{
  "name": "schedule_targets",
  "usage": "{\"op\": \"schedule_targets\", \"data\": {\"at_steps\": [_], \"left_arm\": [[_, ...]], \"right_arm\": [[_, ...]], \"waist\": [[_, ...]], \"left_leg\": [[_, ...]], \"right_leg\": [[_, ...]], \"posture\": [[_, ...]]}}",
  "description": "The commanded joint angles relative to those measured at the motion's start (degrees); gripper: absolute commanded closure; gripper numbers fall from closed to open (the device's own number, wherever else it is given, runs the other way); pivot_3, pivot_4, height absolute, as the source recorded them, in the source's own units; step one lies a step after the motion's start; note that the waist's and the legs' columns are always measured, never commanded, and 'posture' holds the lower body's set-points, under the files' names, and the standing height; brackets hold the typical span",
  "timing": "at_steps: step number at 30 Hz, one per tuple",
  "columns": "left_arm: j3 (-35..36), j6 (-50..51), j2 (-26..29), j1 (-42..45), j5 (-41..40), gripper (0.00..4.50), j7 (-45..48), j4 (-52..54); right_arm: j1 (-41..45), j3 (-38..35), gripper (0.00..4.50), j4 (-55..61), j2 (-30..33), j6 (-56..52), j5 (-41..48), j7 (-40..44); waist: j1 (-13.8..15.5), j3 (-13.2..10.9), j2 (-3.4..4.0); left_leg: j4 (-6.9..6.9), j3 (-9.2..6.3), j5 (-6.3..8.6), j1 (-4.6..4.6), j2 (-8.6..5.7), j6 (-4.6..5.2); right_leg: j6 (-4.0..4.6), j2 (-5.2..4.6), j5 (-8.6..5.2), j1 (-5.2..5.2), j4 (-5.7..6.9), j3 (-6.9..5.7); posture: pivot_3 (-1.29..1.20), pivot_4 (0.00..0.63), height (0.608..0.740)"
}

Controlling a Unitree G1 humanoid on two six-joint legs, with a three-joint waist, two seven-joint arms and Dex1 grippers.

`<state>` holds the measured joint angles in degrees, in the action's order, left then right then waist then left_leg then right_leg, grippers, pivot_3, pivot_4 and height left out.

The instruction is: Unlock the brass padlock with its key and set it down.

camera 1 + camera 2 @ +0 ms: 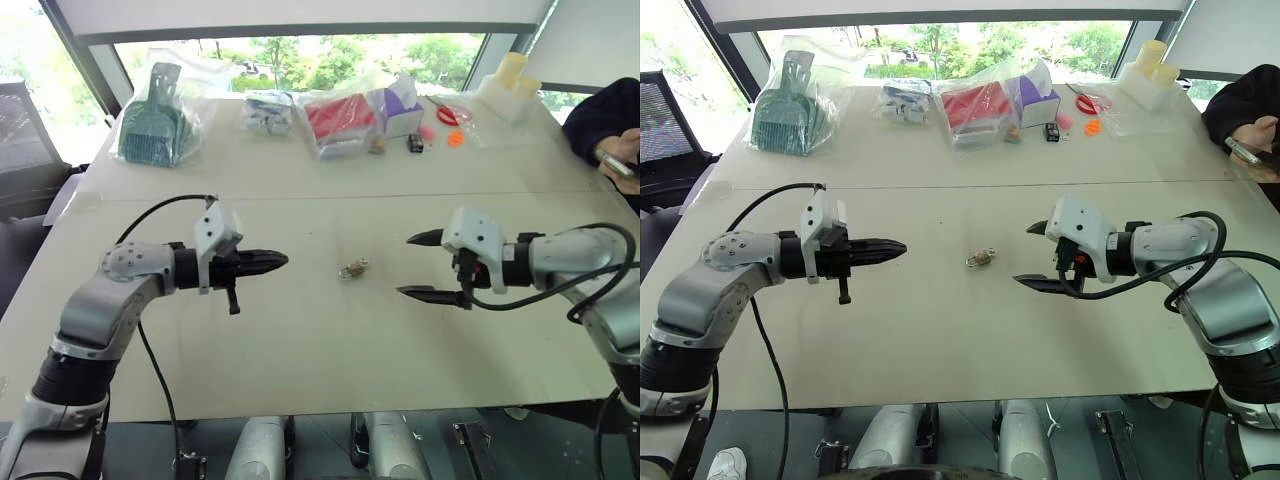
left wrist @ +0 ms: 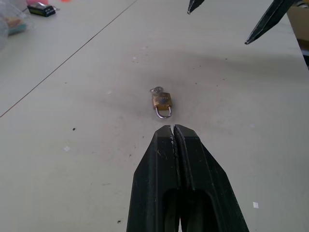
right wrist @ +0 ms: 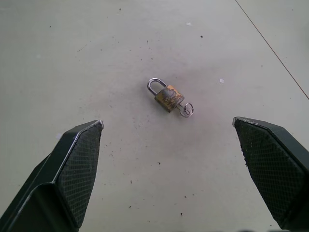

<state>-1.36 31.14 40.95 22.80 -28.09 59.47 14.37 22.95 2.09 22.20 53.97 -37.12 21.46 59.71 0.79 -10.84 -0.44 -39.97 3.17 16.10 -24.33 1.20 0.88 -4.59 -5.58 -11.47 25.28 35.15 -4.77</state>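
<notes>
table [image 1: 300, 330]: big and flat; the lock lies flat on it.
right gripper [image 1: 428, 266]: fingers spread wide; come down slowly.
left gripper [image 1: 280, 260]: fingers pressed together, empty.
brass padlock [image 3: 169, 96]: between both grippers; shackle looks closed.
key [image 3: 186, 110]: maybe in the lock; hard to tell.

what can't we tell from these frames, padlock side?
- Brass padlock: whether the shackle is latched or popped; too small in the head views, and both wrist views show it lying flat with the joint unclear.
- Key: sits at the padlock's base, but its turn cannot be read; too small.
- Small black item on the table: identity unclear, too small in the head views, blurred in the left wrist view.
</notes>
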Motion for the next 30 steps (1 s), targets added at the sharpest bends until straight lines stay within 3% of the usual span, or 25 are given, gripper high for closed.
{"op": "schedule_targets", "data": {"at_steps": [1, 12, 18, 21, 28, 29, 30], "left_arm": [[0.8, -0.1, -0.1, 1.0, -0.4, 4.50, -0.6, 1.3], [-1.7, -0.7, -2.4, -0.5, 1.1, 4.50, -3.2, 2.7], [-6.1, -5.6, -6.6, -2.4, 6.1, 4.50, -6.0, 0.5], [-8.2, -7.4, -10.9, -2.8, 8.3, 3.59, -9.1, -1.6], [-14.0, -14.3, -19.5, 0.3, 15.9, 0.33, -13.5, -11.5], [-14.6, -15.6, -21.1, 1.2, 17.2, 0.03, -14.7, -13.6], [-15.4, -17.6, -23.1, 2.3, 18.8, 0.03, -16.1, -16.6]], "right_arm": [[1.0, -0.1, 0.03, 1.1, -0.5, 0.8, -0.1, -0.6], [1.9, 0.6, 0.03, 1.3, -1.5, 1.0, -0.3, -1.8], [1.4, 0.5, 0.03, 2.8, -2.5, -0.3, 0.3, -3.6], [0.6, 0.0, 0.00, 4.5, -2.8, -1.6, 0.7, -4.9], [-2.1, -1.6, 0.00, 7.7, -2.9, -3.7, 1.2, -7.8], [-2.5, -1.8, 0.00, 8.1, -3.0, -4.0, 1.2, -8.2], [-3.0, -2.1, 0.00, 8.7, -3.0, -4.3, 1.2, -8.7]], "waist": [[0.0, 0.0, 0.00], [0.0, 0.0, 0.00], [0.0, 0.0, 0.00], [0.1, 0.0, -0.01], [0.2, 0.0, -0.01], [0.2, 0.0, -0.01], [0.3, 0.0, -0.01]], "left_leg": [[0.00, 0.00, 0.00, 0.00, 0.00, 0.00], [-0.01, 0.00, 0.00, 0.00, 0.00, 0.00], [-0.01, 0.00, 0.00, 0.01, -0.03, 0.00], [-0.02, 0.00, 0.00, 0.01, -0.04, 0.00], [-0.06, -0.03, 0.00, 0.02, -0.18, 0.01], [-0.06, -0.03, 0.00, 0.01, -0.19, 0.01], [-0.06, -0.03, 0.00, 0.01, -0.20, 0.01]], "right_leg": [[-0.01, 0.00, 0.00, 0.00, 0.00, 0.00], [-0.07, 0.00, 0.04, -0.01, 0.02, 0.00], [-0.12, 0.00, 0.07, -0.02, 0.02, 0.00], [-0.12, 0.00, 0.08, -0.02, 0.03, 0.00], [-0.12, -0.01, 0.09, -0.06, 0.05, 0.00], [-0.13, -0.01, 0.09, -0.06, 0.04, 0.00], [-0.13, -0.01, 0.09, -0.06, 0.04, 0.00]], "posture": [[0.00, 0.150, 0.740], [0.00, 0.150, 0.740], [0.00, 0.150, 0.740], [0.00, 0.150, 0.740], [0.00, 0.150, 0.740], [0.00, 0.150, 0.740], [0.00, 0.150, 0.740]]}}
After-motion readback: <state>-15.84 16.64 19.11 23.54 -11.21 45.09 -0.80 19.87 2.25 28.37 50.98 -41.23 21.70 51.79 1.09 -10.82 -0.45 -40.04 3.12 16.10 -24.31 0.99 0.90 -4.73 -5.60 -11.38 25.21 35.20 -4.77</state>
